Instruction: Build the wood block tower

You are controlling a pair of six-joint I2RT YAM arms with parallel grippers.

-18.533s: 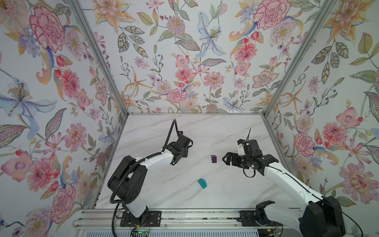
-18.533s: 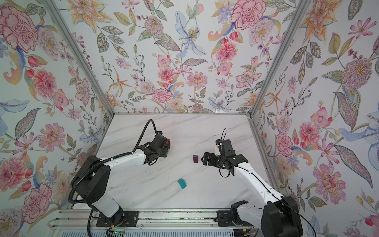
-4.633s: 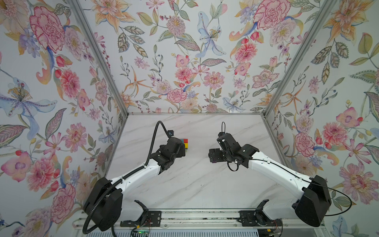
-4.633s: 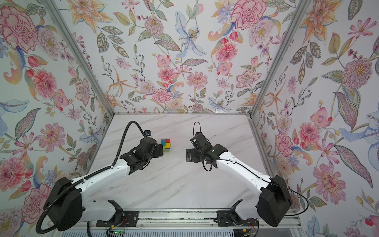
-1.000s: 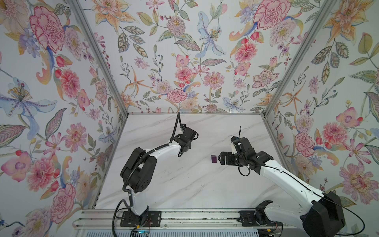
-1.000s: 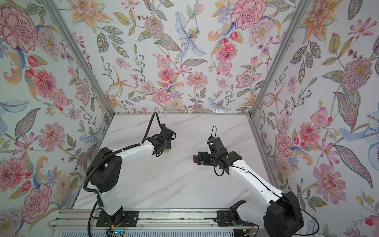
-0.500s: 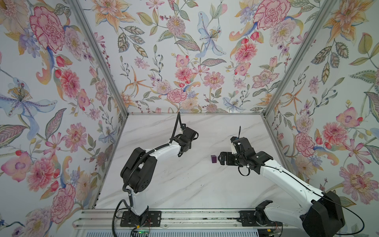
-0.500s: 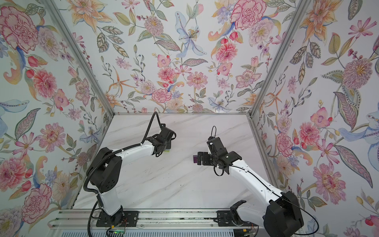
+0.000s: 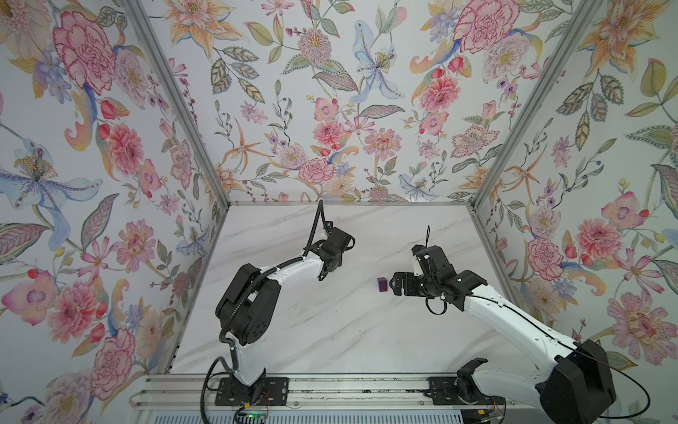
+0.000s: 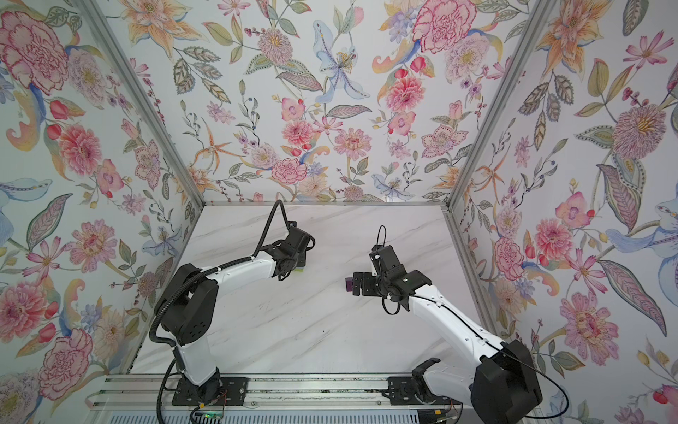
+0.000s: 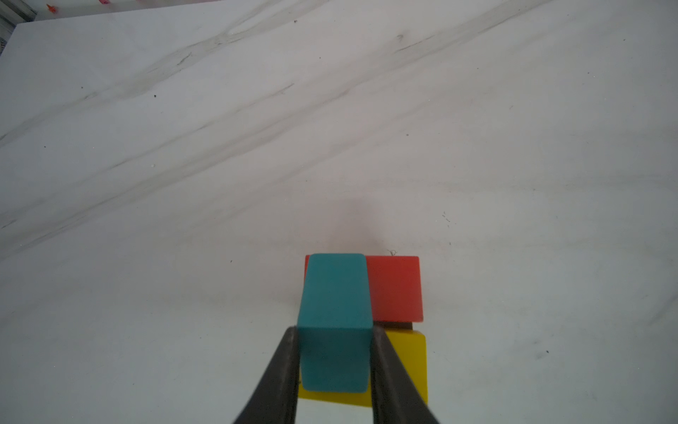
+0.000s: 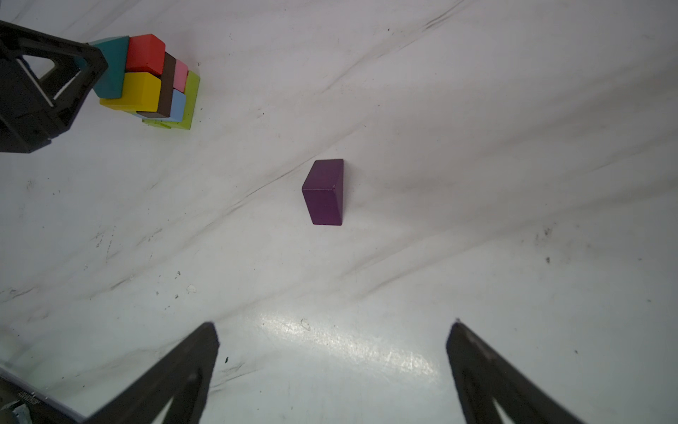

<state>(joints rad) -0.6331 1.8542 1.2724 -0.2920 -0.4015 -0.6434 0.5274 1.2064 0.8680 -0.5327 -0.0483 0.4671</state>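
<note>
A small teal painted wood block is clamped between the tightly closed jaws of the left gripper, at the top of the multicoloured block tower, over its red block and yellow block, on the white marble table. The lower layers look offset, so the tower could be toppled if the block is dragged on release. A lone purple block lies well apart, just ahead of the empty right gripper, whose jaws are spread wide.
</note>
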